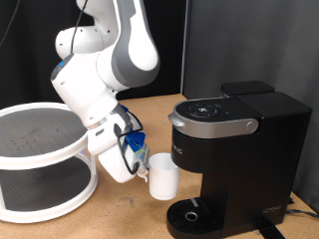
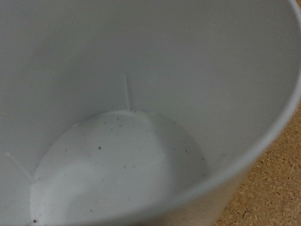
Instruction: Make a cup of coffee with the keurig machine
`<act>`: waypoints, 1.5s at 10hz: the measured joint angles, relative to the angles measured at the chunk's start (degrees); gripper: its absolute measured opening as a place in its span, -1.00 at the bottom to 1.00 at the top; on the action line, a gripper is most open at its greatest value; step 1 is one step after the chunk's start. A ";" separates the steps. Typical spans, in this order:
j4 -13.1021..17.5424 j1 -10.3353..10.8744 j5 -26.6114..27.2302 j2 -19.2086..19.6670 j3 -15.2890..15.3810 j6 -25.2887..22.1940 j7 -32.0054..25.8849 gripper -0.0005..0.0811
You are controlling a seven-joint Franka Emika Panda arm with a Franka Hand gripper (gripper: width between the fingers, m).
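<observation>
Looking along your gripper [image 1: 143, 175], it is closed on the cup [image 1: 163, 176] and holding it, just beside the keurig machine [image 1: 234, 159], drip tray [image 1: 192, 215] unoccupied.

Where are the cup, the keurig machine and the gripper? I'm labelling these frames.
cup [image 1: 164, 177], exterior view, outer side wall.
keurig machine [image 1: 254, 149], exterior view, black front body.
gripper [image 1: 140, 175], exterior view, fingertips at the cup's rim.
</observation>
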 joint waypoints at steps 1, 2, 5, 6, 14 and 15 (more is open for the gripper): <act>0.23 0.03 0.67 0.51 0.64 0.33 -0.11 -0.82; 0.36 0.07 1.48 0.86 1.27 0.74 -0.36 -0.82; 1.25 0.17 3.98 2.29 2.86 1.72 -1.54 -0.82; 1.75 0.18 4.52 2.85 3.27 1.98 -1.67 -0.82; 6.73 0.18 9.22 9.32 5.98 3.10 -4.99 -0.82; 7.08 0.18 9.85 10.01 6.25 3.10 -5.49 -0.82</act>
